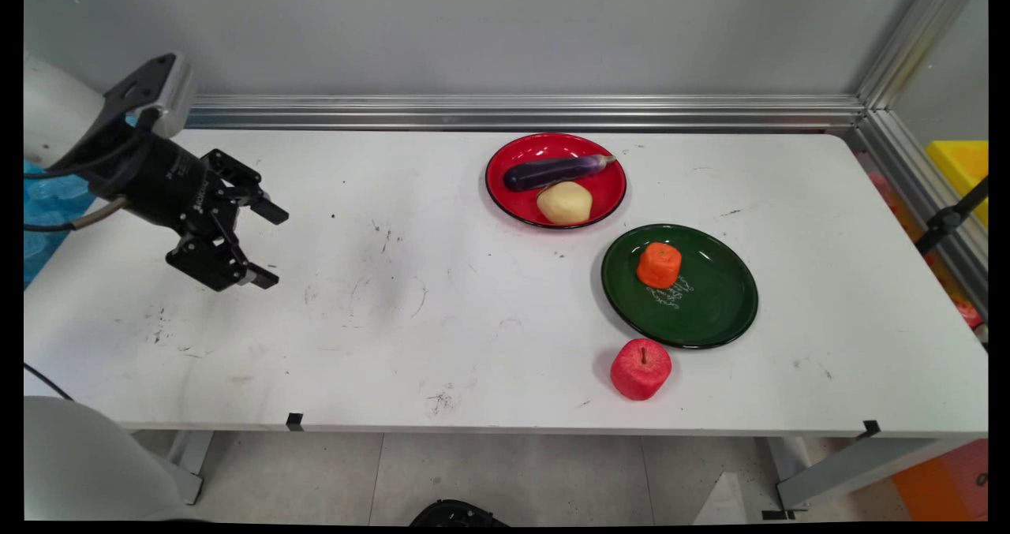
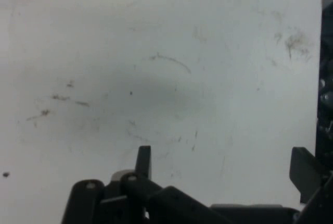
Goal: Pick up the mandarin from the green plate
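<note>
A white rounded arm link (image 1: 55, 116) is joined to a black wrist section with a grey-edged black bracket (image 1: 154, 88) mounted on top. Black cables (image 1: 71, 167) are looped beside it. A black two-finger gripper (image 1: 268, 242) with hinged linkage bars and flat fingertips (image 2: 144, 161) is fitted.

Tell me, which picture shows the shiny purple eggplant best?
The main view. There the long shiny purple eggplant lies in full sight on the round red plate, beside a pale yellow potato. The hand view shows none of it, only scuffed white table beyond the open black pincer.
</note>
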`<act>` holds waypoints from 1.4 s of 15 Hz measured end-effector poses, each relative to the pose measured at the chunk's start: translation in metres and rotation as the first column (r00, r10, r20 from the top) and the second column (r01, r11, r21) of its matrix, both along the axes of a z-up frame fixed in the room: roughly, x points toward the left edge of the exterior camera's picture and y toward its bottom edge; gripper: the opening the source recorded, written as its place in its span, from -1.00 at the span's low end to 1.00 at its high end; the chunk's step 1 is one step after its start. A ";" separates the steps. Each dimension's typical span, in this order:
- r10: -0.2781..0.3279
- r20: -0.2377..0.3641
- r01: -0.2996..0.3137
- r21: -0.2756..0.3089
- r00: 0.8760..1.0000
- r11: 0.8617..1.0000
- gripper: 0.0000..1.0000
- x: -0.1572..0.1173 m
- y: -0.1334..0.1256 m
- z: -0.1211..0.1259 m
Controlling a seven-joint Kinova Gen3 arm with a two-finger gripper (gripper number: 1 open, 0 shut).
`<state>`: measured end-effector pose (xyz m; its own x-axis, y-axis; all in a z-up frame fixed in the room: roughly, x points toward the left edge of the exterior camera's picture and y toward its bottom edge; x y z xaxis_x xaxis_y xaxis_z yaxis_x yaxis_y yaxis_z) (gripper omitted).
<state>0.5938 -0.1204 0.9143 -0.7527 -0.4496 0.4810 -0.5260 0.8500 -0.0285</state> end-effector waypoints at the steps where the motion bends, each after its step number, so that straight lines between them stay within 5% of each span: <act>1: 0.004 -0.011 -0.004 -0.003 1.000 1.000 1.00 -0.001 -0.001 0.000; 7: 0.035 -0.095 -0.040 -0.053 0.995 0.998 1.00 -0.027 -0.016 -0.003; 12: -0.002 -0.144 -0.017 -0.129 0.990 0.991 1.00 -0.073 -0.040 -0.005; 21: -0.037 -0.164 0.015 -0.134 0.986 0.991 1.00 -0.167 -0.107 -0.030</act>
